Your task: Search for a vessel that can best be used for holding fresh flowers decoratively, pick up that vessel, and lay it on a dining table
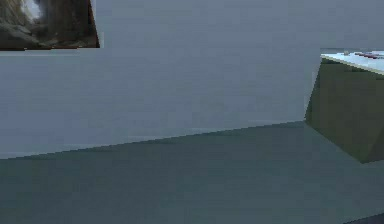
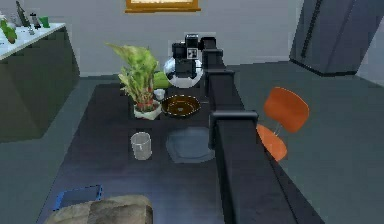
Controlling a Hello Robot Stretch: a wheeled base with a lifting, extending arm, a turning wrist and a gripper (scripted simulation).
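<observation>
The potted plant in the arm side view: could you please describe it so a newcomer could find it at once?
Start at the dark table in the middle of the arm side view. Toward its far end, just left of the dark bowl, stands the potted plant. It alone is tall, with long green leaves rising from a small white pot.

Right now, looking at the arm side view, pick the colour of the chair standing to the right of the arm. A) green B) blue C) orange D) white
C: the chair just right of the dark arm bar has a plainly orange seat and back.
</observation>
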